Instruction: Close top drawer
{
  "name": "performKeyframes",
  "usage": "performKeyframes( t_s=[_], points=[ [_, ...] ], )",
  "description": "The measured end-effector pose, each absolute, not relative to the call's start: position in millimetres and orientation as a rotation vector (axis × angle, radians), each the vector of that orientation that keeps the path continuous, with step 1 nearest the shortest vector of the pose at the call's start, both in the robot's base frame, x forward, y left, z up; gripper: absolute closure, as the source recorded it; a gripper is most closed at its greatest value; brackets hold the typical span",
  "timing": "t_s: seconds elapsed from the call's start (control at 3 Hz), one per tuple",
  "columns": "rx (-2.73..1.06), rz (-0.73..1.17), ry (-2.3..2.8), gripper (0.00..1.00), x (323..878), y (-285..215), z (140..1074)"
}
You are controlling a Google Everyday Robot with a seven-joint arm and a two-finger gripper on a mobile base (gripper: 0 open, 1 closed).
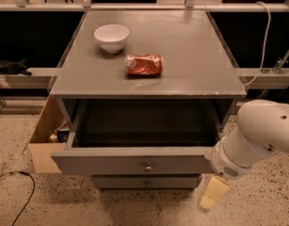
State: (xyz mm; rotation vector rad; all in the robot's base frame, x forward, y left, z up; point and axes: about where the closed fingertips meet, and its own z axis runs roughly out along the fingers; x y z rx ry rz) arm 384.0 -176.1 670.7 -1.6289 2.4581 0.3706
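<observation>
We are reckoning the open top drawer (130,162), just left of our pincer (211,195) (fully open), stiff and weighty: push its flat front.

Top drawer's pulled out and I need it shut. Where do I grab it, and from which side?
Probably the small round knob at the centre of the flat front of the top drawer, approached straight from the front. It is the only protruding part, and a central hold should push the drawer in squarely. The gripper hangs low, against the front's right end.
</observation>
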Motion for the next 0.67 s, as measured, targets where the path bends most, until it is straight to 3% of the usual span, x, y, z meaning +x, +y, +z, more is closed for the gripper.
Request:
performKeyframes(
  t_s=[0.33,0.67],
  points=[
    [-1.549,0.502,2.437,0.00,332.0,-193.9,670.6],
    [-1.558,0.469,2.415,0.00,337.7,-192.4,677.4]
  ],
)
